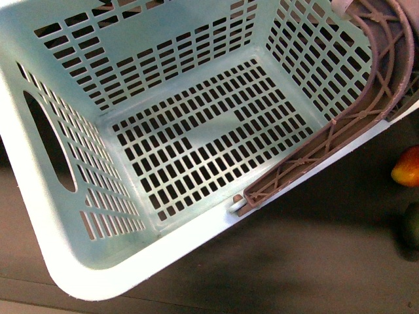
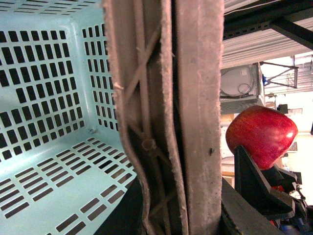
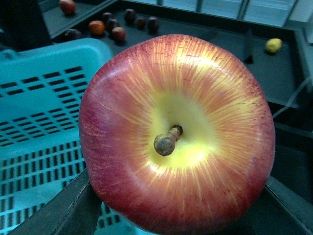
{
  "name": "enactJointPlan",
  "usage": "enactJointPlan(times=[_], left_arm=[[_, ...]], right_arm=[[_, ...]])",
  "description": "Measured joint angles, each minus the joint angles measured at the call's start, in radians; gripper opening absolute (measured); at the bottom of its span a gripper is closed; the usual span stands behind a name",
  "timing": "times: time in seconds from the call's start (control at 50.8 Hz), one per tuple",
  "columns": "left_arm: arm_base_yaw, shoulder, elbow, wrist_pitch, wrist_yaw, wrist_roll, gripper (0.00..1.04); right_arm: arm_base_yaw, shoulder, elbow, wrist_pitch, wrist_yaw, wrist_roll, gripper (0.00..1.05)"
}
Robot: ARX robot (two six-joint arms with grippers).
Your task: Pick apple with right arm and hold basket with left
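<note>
The light turquoise basket (image 1: 196, 140) fills the front view, tilted, with nothing inside, its brown swing handle (image 1: 380, 85) lying along the right rim. Neither arm shows in that view. In the left wrist view my left gripper (image 2: 181, 215) is shut on the brown handle (image 2: 166, 98), with the basket's slotted floor (image 2: 44, 161) beyond it. The red apple (image 2: 261, 133) hangs just past the handle, held by a black finger (image 2: 252, 178) of the right gripper. In the right wrist view the apple (image 3: 176, 132) shows its stem and yellow patch, and my right gripper (image 3: 176, 213) is shut on it beside the basket (image 3: 39, 122).
An orange-red fruit (image 1: 406, 167) and a dark green fruit (image 1: 411, 226) lie on the dark surface right of the basket. Several small fruits (image 3: 112, 29) and a yellow one (image 3: 274, 45) sit on dark shelves in the background.
</note>
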Motion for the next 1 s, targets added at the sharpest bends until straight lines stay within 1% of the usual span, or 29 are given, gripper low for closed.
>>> enactJointPlan(times=[0.079, 0.217, 0.394, 0.63, 0.709, 0.787, 0.807, 0.866, 1.004], left_arm=[[0.0, 0.0, 0.0, 0.0, -0.001, 0.0, 0.19], [0.0, 0.0, 0.0, 0.0, 0.001, 0.0, 0.19], [0.0, 0.0, 0.0, 0.0, 0.0, 0.0, 0.19], [0.0, 0.0, 0.0, 0.0, -0.001, -0.001, 0.19], [0.0, 0.0, 0.0, 0.0, -0.001, 0.0, 0.19], [0.0, 0.0, 0.0, 0.0, -0.001, 0.0, 0.19], [0.0, 0.0, 0.0, 0.0, -0.001, 0.0, 0.19], [0.0, 0.0, 0.0, 0.0, 0.0, 0.0, 0.19], [0.0, 0.008, -0.001, 0.0, -0.005, 0.01, 0.19]], right_arm=[[0.065, 0.032, 0.016, 0.01, 0.024, 0.006, 0.71], [0.146, 0.099, 0.039, 0.026, 0.042, 0.011, 0.71], [0.202, 0.176, 0.055, 0.035, 0.057, 0.013, 0.71], [0.214, 0.215, 0.058, 0.035, 0.063, 0.013, 0.72], [0.213, 0.215, 0.058, 0.035, 0.063, 0.014, 0.82], [0.209, 0.208, 0.058, 0.035, 0.061, 0.016, 0.97], [0.207, 0.204, 0.058, 0.035, 0.062, 0.018, 0.98], [0.201, 0.194, 0.058, 0.033, 0.063, 0.019, 0.96], [0.177, 0.145, 0.053, 0.024, 0.079, 0.041, 0.96]])
